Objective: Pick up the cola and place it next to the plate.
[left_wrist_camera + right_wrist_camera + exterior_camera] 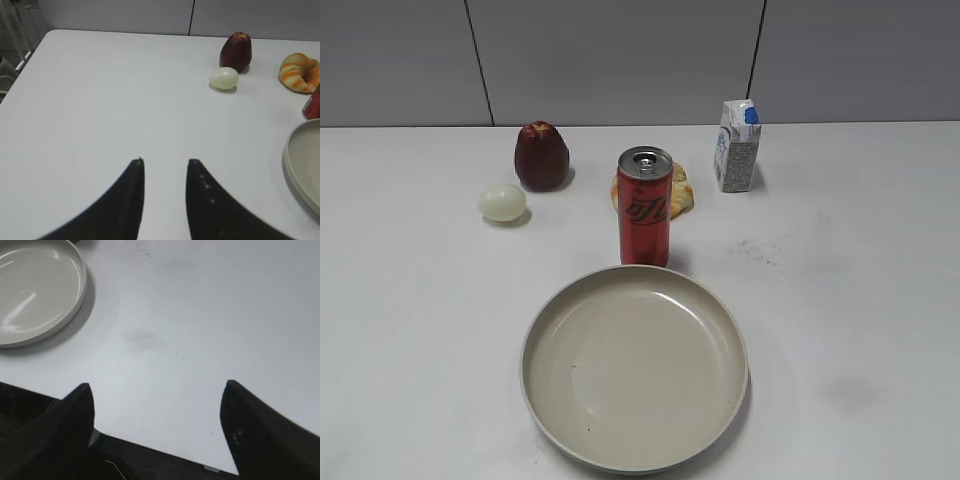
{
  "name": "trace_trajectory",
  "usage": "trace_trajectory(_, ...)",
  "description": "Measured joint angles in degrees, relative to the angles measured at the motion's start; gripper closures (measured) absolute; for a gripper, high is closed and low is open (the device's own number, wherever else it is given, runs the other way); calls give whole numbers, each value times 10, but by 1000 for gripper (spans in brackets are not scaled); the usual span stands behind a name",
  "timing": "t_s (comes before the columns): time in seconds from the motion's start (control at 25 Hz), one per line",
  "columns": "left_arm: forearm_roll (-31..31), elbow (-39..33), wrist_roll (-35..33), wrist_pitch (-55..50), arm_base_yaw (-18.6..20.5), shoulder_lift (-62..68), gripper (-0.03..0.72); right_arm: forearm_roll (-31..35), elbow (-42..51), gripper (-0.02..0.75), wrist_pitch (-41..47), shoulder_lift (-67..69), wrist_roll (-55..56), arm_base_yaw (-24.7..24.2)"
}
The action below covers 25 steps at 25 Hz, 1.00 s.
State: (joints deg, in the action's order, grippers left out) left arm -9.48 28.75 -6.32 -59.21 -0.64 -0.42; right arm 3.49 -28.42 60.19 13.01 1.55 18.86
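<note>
The cola (645, 205), a tall red can with a silver top, stands upright just behind the plate (545, 340), a large beige dish at the front middle. A sliver of the can shows at the right edge of the left wrist view (313, 104), beside the plate's rim (292, 160). The plate also shows in the right wrist view (75, 300). My left gripper (165, 161) is open and empty over bare table, far left of the can. My right gripper (157, 386) is wide open and empty at the table's front edge. Neither gripper shows in the exterior view.
A dark red apple (541, 155) and a pale egg (502, 203) sit at the back left. A croissant (680, 190) lies behind the can. A small white-and-blue carton (737, 146) stands at the back right. The table's front edge (165, 447) is below my right gripper.
</note>
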Motion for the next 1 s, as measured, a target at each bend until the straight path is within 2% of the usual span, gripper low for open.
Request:
trace_trajectory(0.32,0,0,0,0,0,0,457,1,0,153,-1,-27,-1,-9)
trace_trajectory(0.72,0,0,0,0,0,0,460,1,2,155,-2,-130,-1,-142)
trace_trajectory(1.0,0,0,0,0,0,0,460,2,2,155,-2,-133,-1,-157)
